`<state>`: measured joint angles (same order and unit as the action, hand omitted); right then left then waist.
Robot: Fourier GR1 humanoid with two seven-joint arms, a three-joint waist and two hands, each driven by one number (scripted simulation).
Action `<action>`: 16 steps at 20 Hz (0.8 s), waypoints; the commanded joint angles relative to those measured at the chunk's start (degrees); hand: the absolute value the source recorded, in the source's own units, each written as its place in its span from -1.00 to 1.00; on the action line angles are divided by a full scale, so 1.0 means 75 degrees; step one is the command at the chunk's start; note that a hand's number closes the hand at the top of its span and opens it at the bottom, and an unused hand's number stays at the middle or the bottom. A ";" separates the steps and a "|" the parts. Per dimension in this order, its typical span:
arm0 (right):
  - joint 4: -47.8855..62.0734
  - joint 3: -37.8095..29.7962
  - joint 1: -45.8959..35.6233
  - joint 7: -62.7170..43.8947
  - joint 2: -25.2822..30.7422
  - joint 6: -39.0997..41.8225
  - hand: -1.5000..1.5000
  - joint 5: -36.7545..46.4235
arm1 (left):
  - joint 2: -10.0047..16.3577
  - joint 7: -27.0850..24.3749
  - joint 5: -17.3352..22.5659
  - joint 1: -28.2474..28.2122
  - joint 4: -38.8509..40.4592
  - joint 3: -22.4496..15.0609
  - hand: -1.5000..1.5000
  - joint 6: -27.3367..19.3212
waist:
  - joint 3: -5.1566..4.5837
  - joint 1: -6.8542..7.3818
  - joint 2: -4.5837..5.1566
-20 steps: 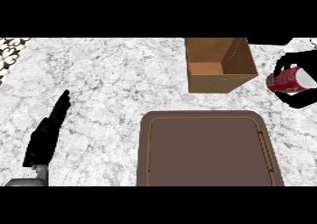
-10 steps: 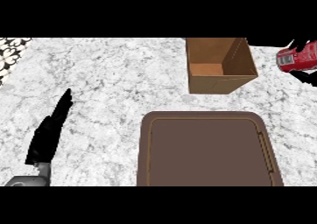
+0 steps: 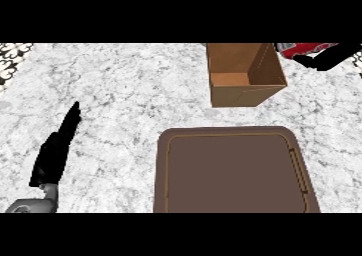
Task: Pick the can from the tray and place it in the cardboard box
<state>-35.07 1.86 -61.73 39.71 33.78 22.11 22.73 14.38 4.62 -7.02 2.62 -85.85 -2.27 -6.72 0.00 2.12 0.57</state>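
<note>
While the right hand (image 3: 330,56) sits at the upper right of the frame, its black fingers are curled round a red can (image 3: 302,49), gripping it. The can is lifted and tipped roughly on its side, and its upper part is cut off by the frame's top edge. It hangs just beside the upper right corner of the cardboard box (image 3: 243,96), not yet over the opening. Judging by the task, the hand is there to carry the can across to the box and let it go inside. Only the hand and a little of the wrist show, coming in from the right edge and angled toward the box.

The box stands upright at upper centre-right with its top open, showing a bare brown floor. Below it, near but apart from it, a brown tray (image 3: 228,170) with rounded corners fills the lower centre-right; nothing lies on it, so the picking step looks done. Both rest on a white and grey marbled tabletop (image 3: 132,85).

Well apart, at the lower left, the left hand (image 3: 55,150) rests with its fingers straight and together, pointing toward the top of the frame, holding nothing. Its grey forearm (image 3: 27,205) enters from the lower left corner.
</note>
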 commanded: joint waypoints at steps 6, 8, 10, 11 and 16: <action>0.0960 0.0502 -0.0990 -0.0634 -0.1414 -0.0389 1.00 0.0816 | -0.0094 -0.0088 -0.0075 -0.0081 0.0104 0.0064 0.00 0.0066 | -0.0002 -0.0076 -0.0019; 0.1223 0.0577 -0.1152 -0.0819 -0.1841 -0.0539 1.00 0.0935 | -0.0063 0.0476 0.0050 0.0024 -0.0373 0.0086 0.00 0.0147 | 0.0000 -0.0031 -0.0016; 0.1331 0.0629 -0.1157 -0.0889 -0.2050 -0.0747 1.00 0.1111 | -0.0093 -0.0369 -0.0169 0.0059 0.0450 0.0206 0.00 0.0011 | -0.0004 -0.0099 -0.0012; 0.1639 0.0732 -0.1259 -0.0946 -0.2237 -0.0918 1.00 0.1268 | -0.0039 0.0378 -0.0102 -0.0070 -0.0532 0.0074 0.00 0.0073 | 0.0002 0.0041 0.0001; 0.2428 0.0847 -0.1234 -0.1152 -0.2761 -0.1615 1.00 0.1691 | -0.0174 0.0219 -0.0077 -0.0488 -0.0790 -0.0039 0.00 0.0148 | 0.0002 0.0083 0.0022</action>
<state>-20.66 7.27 -71.03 32.41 16.40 13.34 33.12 13.54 5.02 -7.74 0.37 -88.71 -1.98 -5.90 -0.01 2.42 0.66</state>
